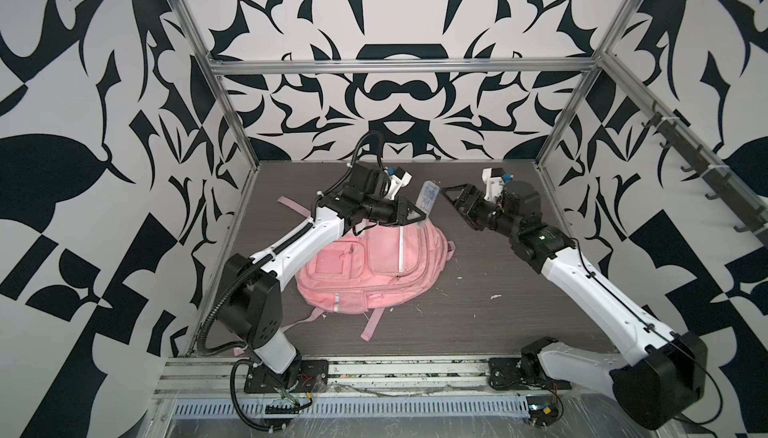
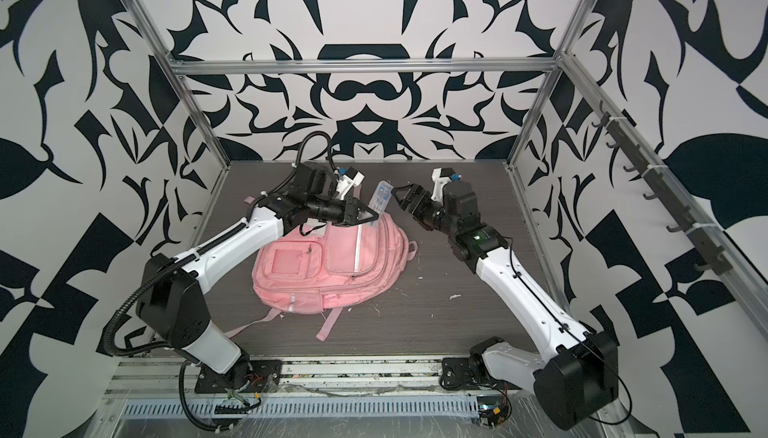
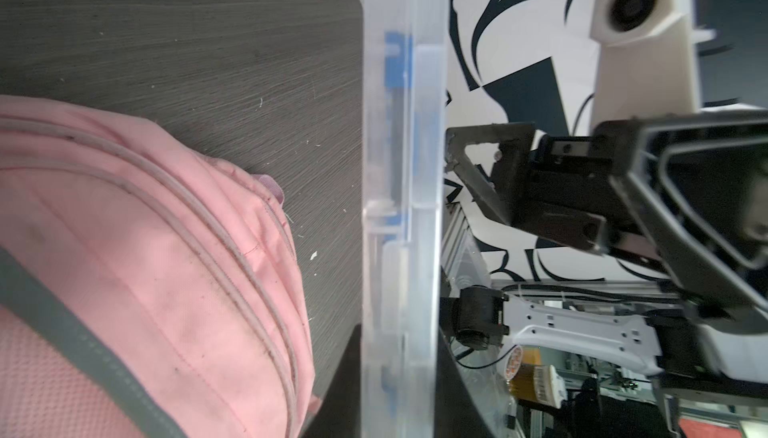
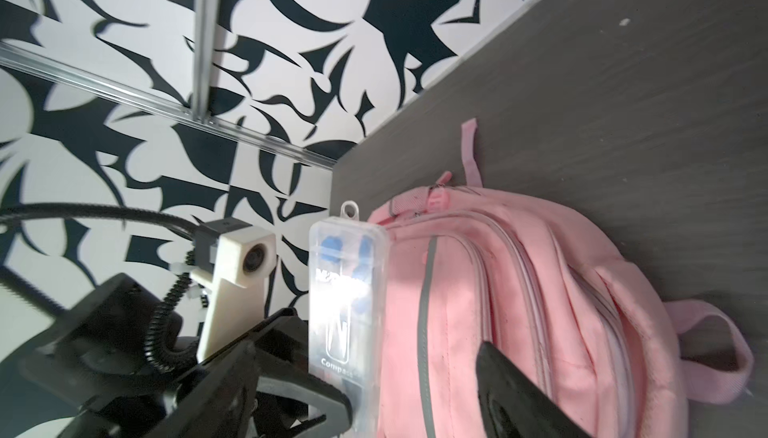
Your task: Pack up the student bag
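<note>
1. Flat on the dark grey table (image 1: 478, 315): pink cloth student bag (image 1: 374, 265), zips looking shut.
2. Above its top, clamped in the left gripper (image 1: 417, 216): clear plastic box (image 1: 428, 197) with blue bits inside.
3. Just beside it: right gripper (image 1: 451, 196), jaws open.
4. Could slip and fall, held by one end. No way in with zips shut.
</note>
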Available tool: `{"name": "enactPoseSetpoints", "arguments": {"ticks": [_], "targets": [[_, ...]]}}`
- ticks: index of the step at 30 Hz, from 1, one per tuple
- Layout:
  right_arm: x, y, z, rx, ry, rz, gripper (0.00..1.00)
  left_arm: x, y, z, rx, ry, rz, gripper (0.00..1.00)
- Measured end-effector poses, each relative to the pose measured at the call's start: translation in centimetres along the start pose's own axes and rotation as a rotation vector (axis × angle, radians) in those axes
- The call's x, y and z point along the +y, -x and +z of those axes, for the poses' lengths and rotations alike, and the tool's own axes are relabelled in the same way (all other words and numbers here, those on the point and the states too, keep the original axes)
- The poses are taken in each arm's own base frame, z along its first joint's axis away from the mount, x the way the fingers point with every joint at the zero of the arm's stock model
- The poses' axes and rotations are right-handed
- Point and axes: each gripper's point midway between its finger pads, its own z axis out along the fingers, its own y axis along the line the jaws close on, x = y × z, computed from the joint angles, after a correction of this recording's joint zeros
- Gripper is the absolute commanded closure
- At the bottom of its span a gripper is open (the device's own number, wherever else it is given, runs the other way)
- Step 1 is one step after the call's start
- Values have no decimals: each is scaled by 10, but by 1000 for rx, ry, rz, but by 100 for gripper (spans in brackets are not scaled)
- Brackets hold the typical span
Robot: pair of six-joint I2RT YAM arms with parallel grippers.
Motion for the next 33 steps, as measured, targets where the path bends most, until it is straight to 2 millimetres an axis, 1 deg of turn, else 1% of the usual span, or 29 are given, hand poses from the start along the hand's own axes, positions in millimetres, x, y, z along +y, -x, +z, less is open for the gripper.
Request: {"name": "enactPoseSetpoints", "arguments": {"ticks": [2, 5, 9, 11, 13, 16, 17, 19, 23, 27, 29, 30, 31, 33], "targets": [[10, -6, 4, 49, 64, -2, 17, -7, 5, -9, -18, -45, -6, 100], [25, -17, 12, 129, 157, -17, 17, -24, 12, -19, -28, -121, 12, 100], [43, -23, 17, 192, 252, -45, 18, -45, 14, -31, -24, -204, 39, 100], [55, -22, 16, 205, 298, -66, 21, -53, 15, -36, -26, -238, 52, 100], [68, -20, 14, 209, 349, -91, 28, -59, 14, -39, -24, -267, 56, 100], [83, -19, 14, 212, 414, -114, 32, -64, 15, -41, -21, -297, 57, 100], [87, -20, 15, 216, 429, -119, 35, -65, 15, -42, -20, -304, 54, 100], [92, -24, 19, 232, 455, -120, 46, -69, 16, -43, -20, -318, 51, 100], [95, -30, 26, 253, 477, -111, 70, -74, 18, -45, -23, -337, 58, 100], [104, -31, 22, 253, 518, -135, 86, -76, 17, -47, -12, -356, 58, 100], [107, -31, 20, 250, 530, -150, 92, -79, 16, -48, -7, -369, 67, 96], [108, -31, 19, 248, 533, -155, 93, -79, 16, -49, -10, -371, 71, 91], [109, -31, 18, 245, 534, -160, 94, -79, 16, -49, -11, -371, 73, 83], [108, -32, 17, 242, 525, -170, 97, -79, 16, -49, -13, -370, 75, 62]]}}
